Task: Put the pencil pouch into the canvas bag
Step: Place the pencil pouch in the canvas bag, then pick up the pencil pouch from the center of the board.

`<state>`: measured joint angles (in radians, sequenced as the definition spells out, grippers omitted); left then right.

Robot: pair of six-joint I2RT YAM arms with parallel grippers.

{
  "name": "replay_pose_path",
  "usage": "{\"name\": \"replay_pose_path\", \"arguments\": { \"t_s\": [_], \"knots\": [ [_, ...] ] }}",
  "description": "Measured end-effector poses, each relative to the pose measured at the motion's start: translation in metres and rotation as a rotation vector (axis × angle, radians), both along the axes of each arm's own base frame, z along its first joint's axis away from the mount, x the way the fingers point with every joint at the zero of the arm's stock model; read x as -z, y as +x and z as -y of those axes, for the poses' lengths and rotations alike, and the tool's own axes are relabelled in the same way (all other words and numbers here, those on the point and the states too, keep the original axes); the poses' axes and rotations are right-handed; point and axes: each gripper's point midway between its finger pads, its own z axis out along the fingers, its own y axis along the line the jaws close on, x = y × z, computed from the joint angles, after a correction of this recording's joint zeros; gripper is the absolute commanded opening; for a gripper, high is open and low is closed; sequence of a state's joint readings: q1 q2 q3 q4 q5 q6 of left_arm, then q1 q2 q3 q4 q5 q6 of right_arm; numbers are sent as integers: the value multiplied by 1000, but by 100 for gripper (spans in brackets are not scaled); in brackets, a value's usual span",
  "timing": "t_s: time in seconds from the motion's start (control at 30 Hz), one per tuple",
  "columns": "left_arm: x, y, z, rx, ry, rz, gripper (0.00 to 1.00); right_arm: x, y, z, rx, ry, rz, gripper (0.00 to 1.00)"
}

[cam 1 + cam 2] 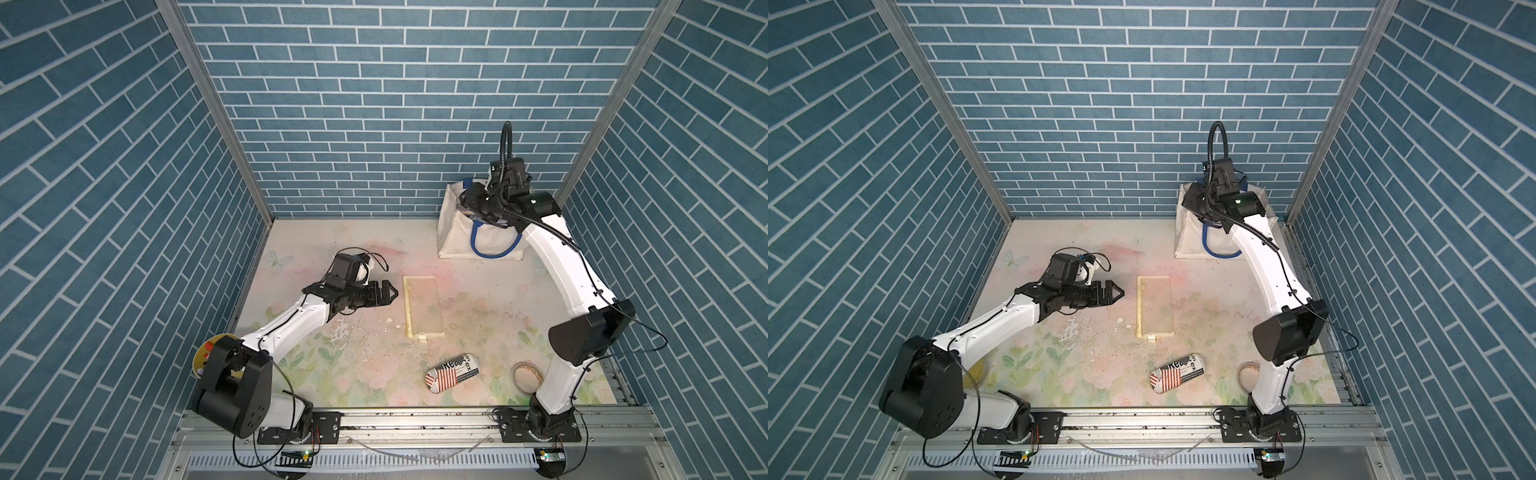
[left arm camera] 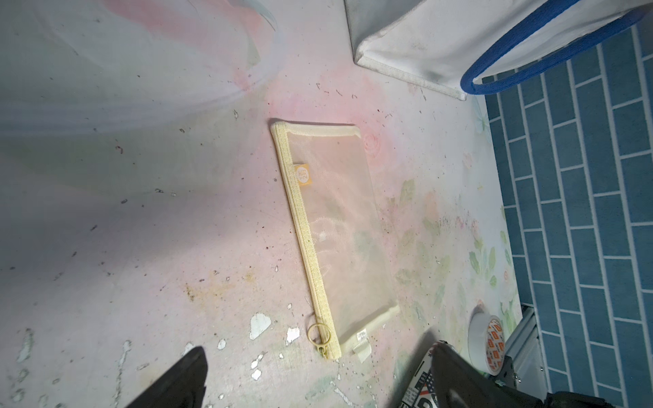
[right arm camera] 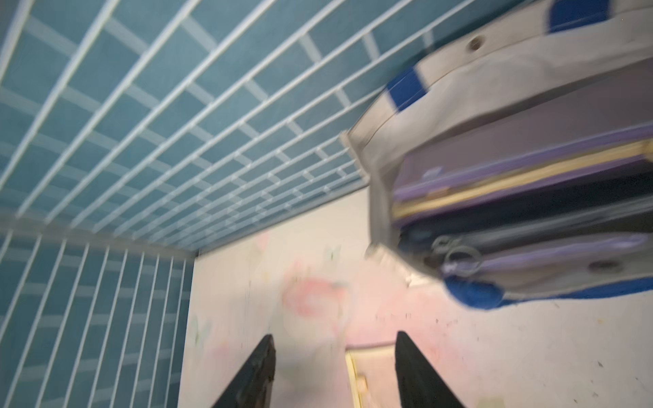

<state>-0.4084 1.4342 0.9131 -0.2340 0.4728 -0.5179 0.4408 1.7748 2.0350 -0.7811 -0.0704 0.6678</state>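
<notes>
The purple pencil pouch lies inside the canvas bag. The right gripper near its mouth is spread and empty, and the left gripper is spread wide, well apart. I'd worry the blue handle snags that right gripper on withdrawal and tips the bag.

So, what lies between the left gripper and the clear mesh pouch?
Only bare table mat separates the left gripper from the mesh pouch, in both top views.
</notes>
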Motion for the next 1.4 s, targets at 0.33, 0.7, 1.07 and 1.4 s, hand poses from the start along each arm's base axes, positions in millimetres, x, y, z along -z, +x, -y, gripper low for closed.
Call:
{"name": "replay_pose_path", "arguments": {
  "t_s": [0.33, 0.7, 1.07, 1.4],
  "knots": [
    [22, 20, 15, 7, -47, -131, 100, 176, -90, -23, -247, -93, -425, 69],
    [51, 22, 34, 31, -32, -232, 91, 277, -113, -34, -261, -10, -625, 73],
    [85, 22, 61, 38, -30, -282, 82, 313, -99, -40, -223, 50, -627, 65],
    [89, 42, 75, 4, -98, -245, 75, 312, -88, -54, -252, 117, -588, 62]
  ]
}}
